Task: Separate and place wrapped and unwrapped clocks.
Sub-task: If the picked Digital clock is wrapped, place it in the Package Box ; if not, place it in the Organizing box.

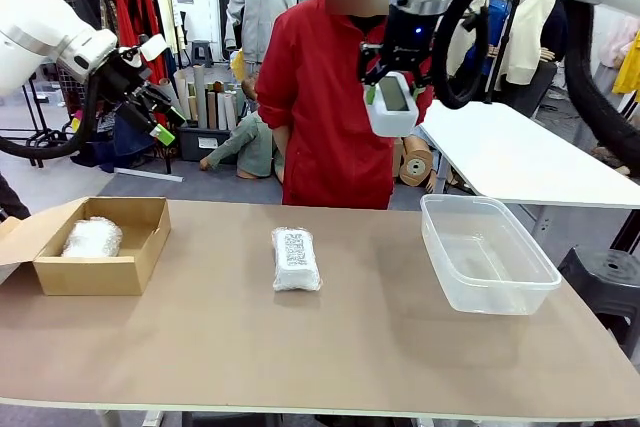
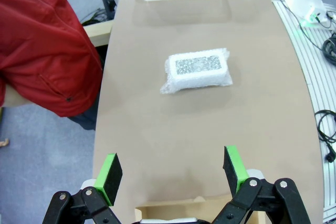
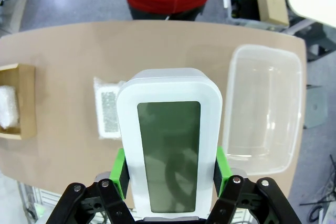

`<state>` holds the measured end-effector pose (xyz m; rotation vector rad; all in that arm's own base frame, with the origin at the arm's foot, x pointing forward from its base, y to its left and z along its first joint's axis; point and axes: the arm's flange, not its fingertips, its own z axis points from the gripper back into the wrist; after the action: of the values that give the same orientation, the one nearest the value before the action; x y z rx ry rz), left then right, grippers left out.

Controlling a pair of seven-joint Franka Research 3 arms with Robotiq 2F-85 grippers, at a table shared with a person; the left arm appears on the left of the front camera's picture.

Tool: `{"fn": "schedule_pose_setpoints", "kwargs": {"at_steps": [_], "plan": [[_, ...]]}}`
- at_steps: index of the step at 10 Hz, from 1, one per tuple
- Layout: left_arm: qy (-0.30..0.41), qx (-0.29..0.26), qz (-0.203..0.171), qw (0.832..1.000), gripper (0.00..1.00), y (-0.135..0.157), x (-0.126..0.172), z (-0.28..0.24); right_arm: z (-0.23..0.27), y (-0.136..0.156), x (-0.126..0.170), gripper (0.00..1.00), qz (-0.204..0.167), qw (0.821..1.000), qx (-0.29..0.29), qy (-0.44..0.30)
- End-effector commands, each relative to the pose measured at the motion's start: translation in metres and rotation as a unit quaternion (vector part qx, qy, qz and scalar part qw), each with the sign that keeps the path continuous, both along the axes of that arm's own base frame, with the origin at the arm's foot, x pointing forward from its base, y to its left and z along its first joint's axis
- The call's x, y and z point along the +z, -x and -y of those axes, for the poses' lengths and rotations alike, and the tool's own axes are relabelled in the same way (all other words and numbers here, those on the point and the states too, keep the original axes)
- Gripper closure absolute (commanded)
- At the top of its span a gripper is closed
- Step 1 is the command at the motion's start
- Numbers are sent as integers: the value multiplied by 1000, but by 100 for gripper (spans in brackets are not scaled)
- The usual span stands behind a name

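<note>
Closest to the right wrist camera is the bare clock (image 3: 168,150), a white rounded rectangle with a grey-green screen. It is clamped by its long sides between the green pads (image 3: 122,174) of the right gripper (image 3: 170,174), with the screen facing that camera. From the front, this gripper holds the clock high in the air, well above the desk (image 1: 350,347) and in front of a person (image 1: 320,117) in a red jacket who stands at the far side. A plastic tub (image 1: 490,299) (clear, rectangular, with nothing in it) sits on the right part of the desk, lower than the raised clock and a little to its right. Near the middle of the desk lies the labelled bundle (image 1: 296,258), a clock in white bubble wrap with its dark printed label facing up, apart from both containers. On the left part of the desk stands an open cardboard box (image 1: 100,274). Inside it rests the second bundle (image 1: 92,237), also in white bubble wrap, toward the box's left end. The left gripper (image 1: 160,119) hangs in the air above and behind the box, its fingers spread wide with nothing between them. Its wrist camera looks along the desk, past the labelled bundle, to the tub at the far end.
</note>
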<state>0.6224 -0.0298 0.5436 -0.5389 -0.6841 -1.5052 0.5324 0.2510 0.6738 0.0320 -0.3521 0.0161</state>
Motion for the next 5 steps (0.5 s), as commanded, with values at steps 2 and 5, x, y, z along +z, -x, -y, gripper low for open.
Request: {"fn": "schedule_pose_setpoints", "kwargs": {"at_steps": [2,5], "plan": [[0,1,0,1000,0,1,1,-1,51,12,11,100,20,999,9,25],[0,1,0,1000,0,1,1,-1,100,13,8,100,23,999,-33,24]]}}
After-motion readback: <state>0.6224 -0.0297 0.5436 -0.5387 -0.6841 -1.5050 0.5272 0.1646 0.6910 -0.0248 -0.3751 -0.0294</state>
